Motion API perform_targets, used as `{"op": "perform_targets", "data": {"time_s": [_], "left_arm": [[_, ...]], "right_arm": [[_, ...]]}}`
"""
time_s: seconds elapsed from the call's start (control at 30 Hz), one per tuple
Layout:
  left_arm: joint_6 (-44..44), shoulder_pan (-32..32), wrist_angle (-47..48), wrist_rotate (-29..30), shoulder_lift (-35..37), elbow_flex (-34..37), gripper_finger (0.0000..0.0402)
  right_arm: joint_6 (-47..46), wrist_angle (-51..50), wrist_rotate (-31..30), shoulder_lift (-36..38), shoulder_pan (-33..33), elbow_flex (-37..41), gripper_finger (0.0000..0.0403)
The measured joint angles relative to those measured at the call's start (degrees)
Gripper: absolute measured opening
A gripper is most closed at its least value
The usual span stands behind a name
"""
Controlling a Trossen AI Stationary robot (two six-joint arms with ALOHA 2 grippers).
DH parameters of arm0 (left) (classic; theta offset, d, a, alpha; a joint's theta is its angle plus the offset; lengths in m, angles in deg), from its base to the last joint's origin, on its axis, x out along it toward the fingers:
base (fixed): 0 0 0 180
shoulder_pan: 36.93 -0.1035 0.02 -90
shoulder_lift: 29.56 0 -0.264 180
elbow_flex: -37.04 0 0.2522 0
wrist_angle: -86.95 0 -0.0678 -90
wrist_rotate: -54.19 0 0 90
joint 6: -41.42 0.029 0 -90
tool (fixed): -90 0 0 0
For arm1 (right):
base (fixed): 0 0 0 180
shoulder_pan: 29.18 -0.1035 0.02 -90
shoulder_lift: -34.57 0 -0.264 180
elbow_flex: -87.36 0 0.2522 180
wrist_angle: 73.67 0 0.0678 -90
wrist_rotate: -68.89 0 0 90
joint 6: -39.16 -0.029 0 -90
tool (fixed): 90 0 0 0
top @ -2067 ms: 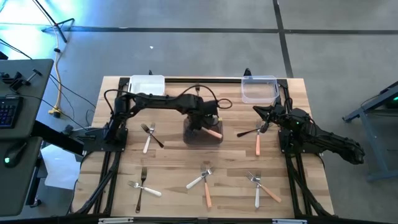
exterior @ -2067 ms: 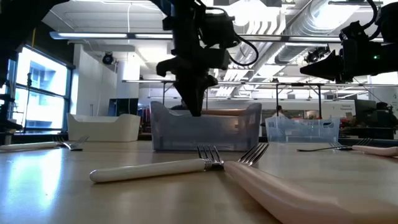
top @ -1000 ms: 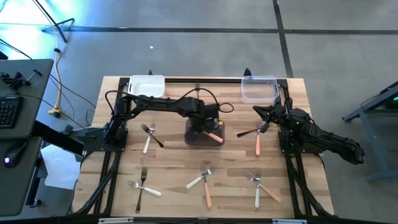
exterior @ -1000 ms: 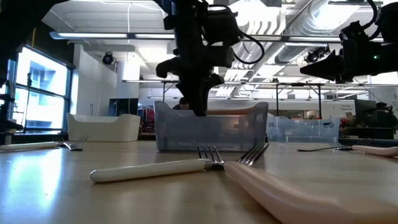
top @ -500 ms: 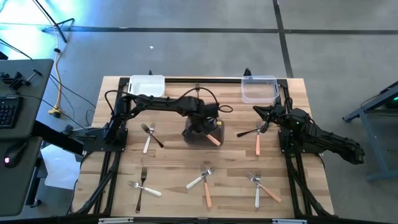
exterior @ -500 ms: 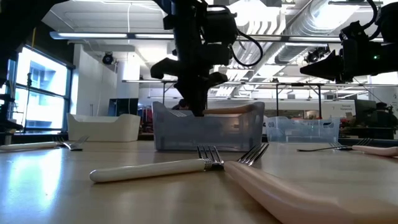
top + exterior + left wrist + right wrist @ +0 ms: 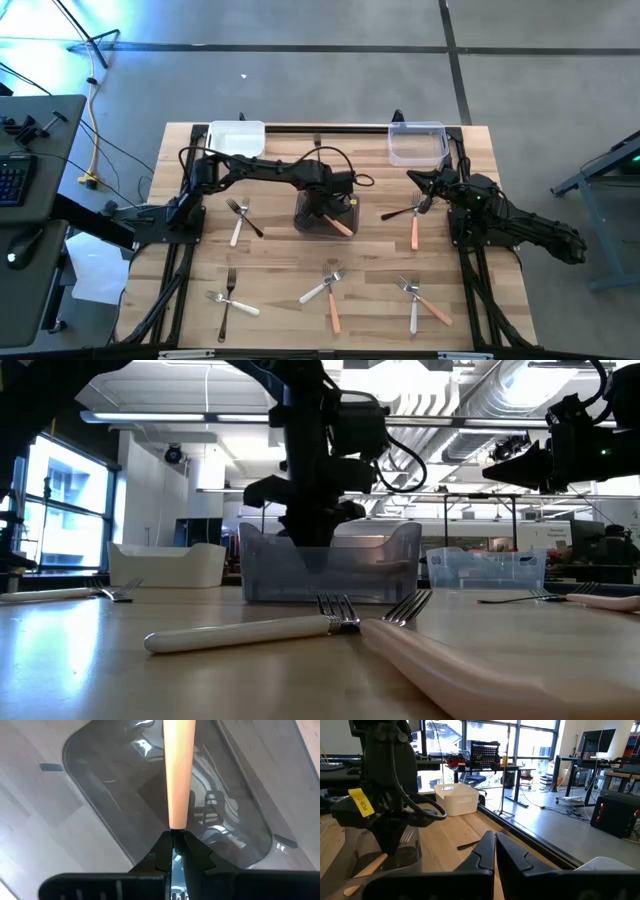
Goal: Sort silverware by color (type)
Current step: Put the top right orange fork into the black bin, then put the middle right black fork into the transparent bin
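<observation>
My left gripper (image 7: 322, 208) points down into a dark see-through tub (image 7: 308, 222) at the table's middle, shut on an orange-handled fork (image 7: 179, 770). The fork's handle (image 7: 341, 227) slants across the tub toward its near right corner. In the right wrist view the tines (image 7: 407, 837) show beside the gripper. Other forks of the silverware lie flat on the wood. My right gripper (image 7: 424, 196) waits shut at the right, above the table. My left gripper pinches the fork between its two fingers at the silvery neck (image 7: 174, 856), just past the handle's inner end (image 7: 173, 824). The fingers come from above, pointing down. The handle slants down inside the tub; whether its free end touches the floor I cannot tell.
A white tub (image 7: 237, 138) stands at the far left, a clear one (image 7: 417, 146) at the far right. Forks lie in crossed pairs at the left (image 7: 238, 219), near left (image 7: 229, 301), near middle (image 7: 328, 291), near right (image 7: 418, 303) and right (image 7: 414, 229).
My left gripper has sunk into the dark tub with the orange-handled fork and rolled a little. The fork's handle now lies lower inside the tub.
</observation>
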Motion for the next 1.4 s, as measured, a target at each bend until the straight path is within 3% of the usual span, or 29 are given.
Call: {"op": "perform_targets", "data": {"time_s": [0.53, 0.9, 1.1, 1.2, 1.27, 1.33, 1.4], "left_arm": [[0.14, -0.04, 0.02, -0.01, -2.01, 0.66, 0.0008], [-4.71, -0.04, 1.49, 0.60, -1.51, -1.87, 0.0117], [-5.04, -0.09, 2.47, 1.79, -1.34, -5.34, 0.0145], [-5.99, -0.41, 2.51, 2.63, 0.20, -6.27, 0.0132], [-9.44, -1.09, 0.19, -1.01, 2.34, -5.45, 0.0108], [-12.70, -1.58, -3.46, -4.97, 4.82, -2.13, 0.0074], [-14.82, -1.57, -8.26, -4.94, 7.73, 3.78, 0.0033]], "right_arm": [[0.00, 0.00, 0.00, -0.02, -0.01, 0.01, 0.0000], [0.01, 0.00, 0.00, -0.01, -0.01, 0.00, 0.0000], [0.01, 0.00, 0.00, -0.02, -0.01, -0.01, 0.0000], [0.00, 0.00, 0.00, -0.02, 0.00, -0.01, 0.0000], [0.00, 0.00, 0.00, -0.02, 0.00, 0.00, 0.0000], [0.00, 0.00, -0.02, -0.02, -0.01, -0.01, 0.0000], [0.00, 0.00, 0.00, -0.02, 0.01, 0.01, 0.0000]]}}
